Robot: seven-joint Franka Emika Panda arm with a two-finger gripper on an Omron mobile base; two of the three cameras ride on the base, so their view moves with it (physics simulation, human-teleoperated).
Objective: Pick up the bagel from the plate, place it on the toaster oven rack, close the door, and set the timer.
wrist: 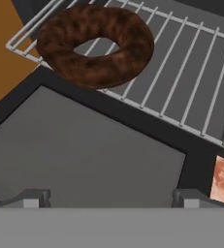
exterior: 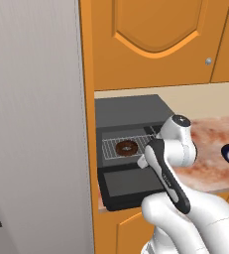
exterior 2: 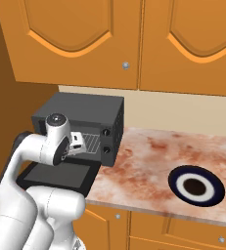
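Left base view: one bagel (exterior: 126, 148) lies on the one wire rack (exterior: 112, 149) inside the black oven (exterior: 128, 111), whose door (exterior: 131, 182) hangs open; the arm partly covers both. Right base view: one empty plate (exterior 2: 196, 188) sits on the counter (exterior 2: 148, 161). Hand view: gripper (wrist: 111, 197) spread wide, holding nothing.

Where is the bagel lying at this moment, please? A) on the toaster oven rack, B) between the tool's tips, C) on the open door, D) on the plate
A: the bagel lies on the toaster oven rack, behind the lowered door; the plate is bare.
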